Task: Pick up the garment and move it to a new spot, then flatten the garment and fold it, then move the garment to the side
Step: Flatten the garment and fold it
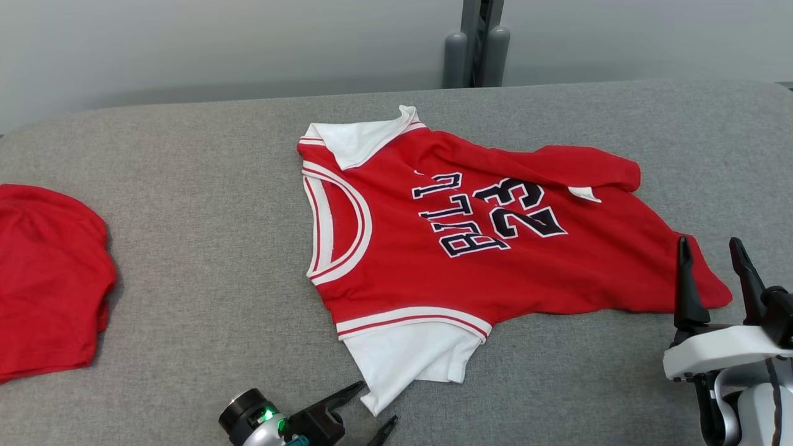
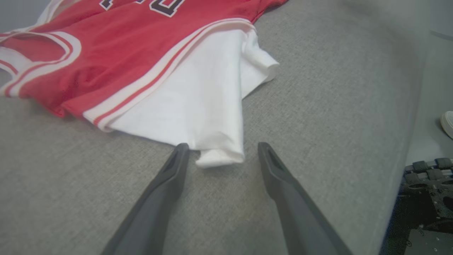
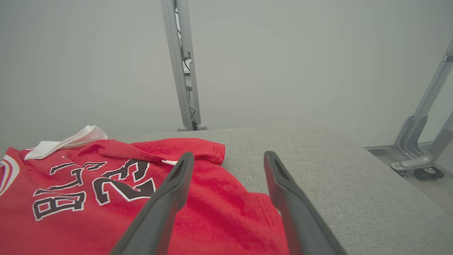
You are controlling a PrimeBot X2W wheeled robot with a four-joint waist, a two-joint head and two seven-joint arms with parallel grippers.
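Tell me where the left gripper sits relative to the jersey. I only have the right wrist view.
Observer: The left gripper is open at the near edge, and the tip of the jersey's white sleeve lies between its fingers.
Operator: Anything else on the table?
Observer: A second red garment lies at the far left of the table, well apart from the jersey.

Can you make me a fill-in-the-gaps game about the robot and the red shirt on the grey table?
The number on the red jersey is ___.
The left claw and the right claw are both ___.
The sleeve in front of the left claw is coloured ___.
In the head view, a second red cloth lies to the jersey's ___.
Missing words: 23; open; white; left.
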